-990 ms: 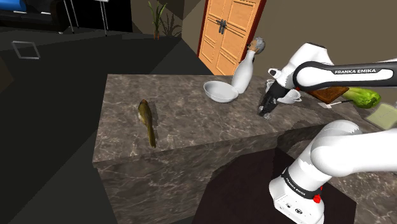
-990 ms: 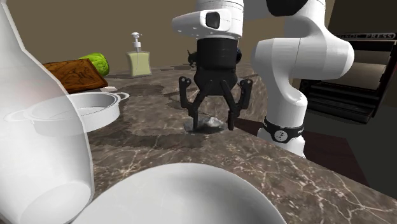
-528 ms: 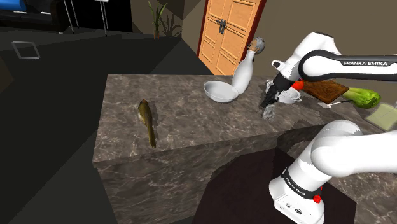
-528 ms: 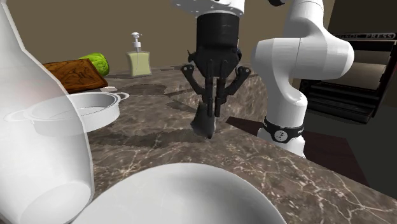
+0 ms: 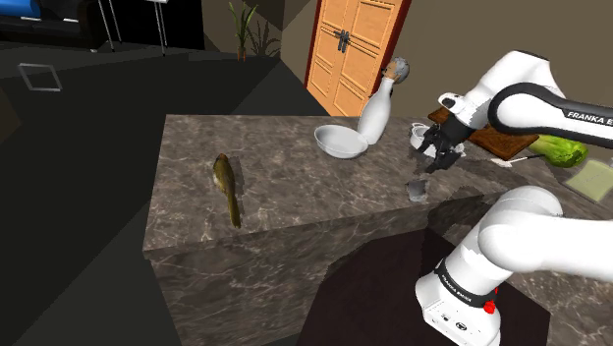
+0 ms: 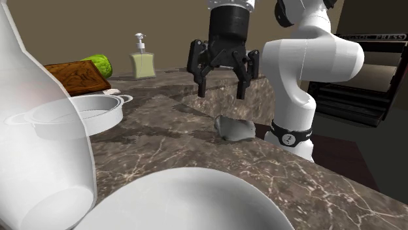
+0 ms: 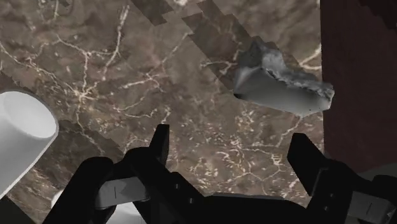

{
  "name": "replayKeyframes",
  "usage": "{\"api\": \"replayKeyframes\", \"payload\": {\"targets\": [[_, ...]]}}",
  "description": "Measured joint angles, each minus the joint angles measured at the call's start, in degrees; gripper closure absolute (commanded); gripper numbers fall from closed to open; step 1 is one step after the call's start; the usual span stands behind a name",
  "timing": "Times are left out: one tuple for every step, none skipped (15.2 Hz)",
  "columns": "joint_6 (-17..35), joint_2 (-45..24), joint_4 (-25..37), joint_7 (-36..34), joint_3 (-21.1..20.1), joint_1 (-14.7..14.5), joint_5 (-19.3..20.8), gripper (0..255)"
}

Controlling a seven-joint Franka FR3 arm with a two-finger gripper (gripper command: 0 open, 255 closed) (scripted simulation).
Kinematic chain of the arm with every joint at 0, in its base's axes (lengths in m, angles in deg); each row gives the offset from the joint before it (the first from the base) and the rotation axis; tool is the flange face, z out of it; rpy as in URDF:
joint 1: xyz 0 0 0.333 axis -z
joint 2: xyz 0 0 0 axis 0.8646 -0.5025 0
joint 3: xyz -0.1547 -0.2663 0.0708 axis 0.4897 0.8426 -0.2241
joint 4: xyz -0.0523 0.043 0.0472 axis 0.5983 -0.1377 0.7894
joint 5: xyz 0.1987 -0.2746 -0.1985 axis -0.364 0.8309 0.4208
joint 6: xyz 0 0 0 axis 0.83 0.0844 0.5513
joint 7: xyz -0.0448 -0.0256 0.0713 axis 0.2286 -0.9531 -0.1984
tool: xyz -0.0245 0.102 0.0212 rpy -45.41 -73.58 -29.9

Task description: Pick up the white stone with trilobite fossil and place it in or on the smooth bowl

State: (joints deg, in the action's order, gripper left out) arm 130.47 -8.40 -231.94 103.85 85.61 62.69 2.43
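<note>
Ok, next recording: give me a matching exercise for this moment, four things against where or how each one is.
1. gripper
2. grey stone
3. white bowl
4. soap dispenser

A. standing near the green vegetable
B. lying on the counter near its edge, free of the fingers
C. open, raised above the counter
D. empty, beside the tall white bottle

Pairs: 1-C, 2-B, 3-D, 4-A

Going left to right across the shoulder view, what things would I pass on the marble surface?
olive-brown elongated object → white bowl → grey stone → green vegetable
</note>
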Motion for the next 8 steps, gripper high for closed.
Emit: {"api": "replayKeyframes", "payload": {"targets": [[-2.0,4.75,-1.49,6.09,1.62,1.14,2.25,0],[-3.33,7.4,-1.96,10.42,2.67,1.62,3.64,0],[-3.4,8.5,-2.61,12.53,3.44,1.89,4.6,0],[-2.94,8.7,-3.07,13.73,4.26,2.11,5.45,0],[-2.12,8.53,-3.68,14.22,4.94,2.25,6.17,0],[-1.27,8.19,-4.16,14.48,5.56,2.37,6.78,0],[-0.23,7.48,-4.51,14.44,6.1,2.26,7.33,0],[0.65,7.14,-5.09,14.43,6.6,2.41,7.85,0]]}}
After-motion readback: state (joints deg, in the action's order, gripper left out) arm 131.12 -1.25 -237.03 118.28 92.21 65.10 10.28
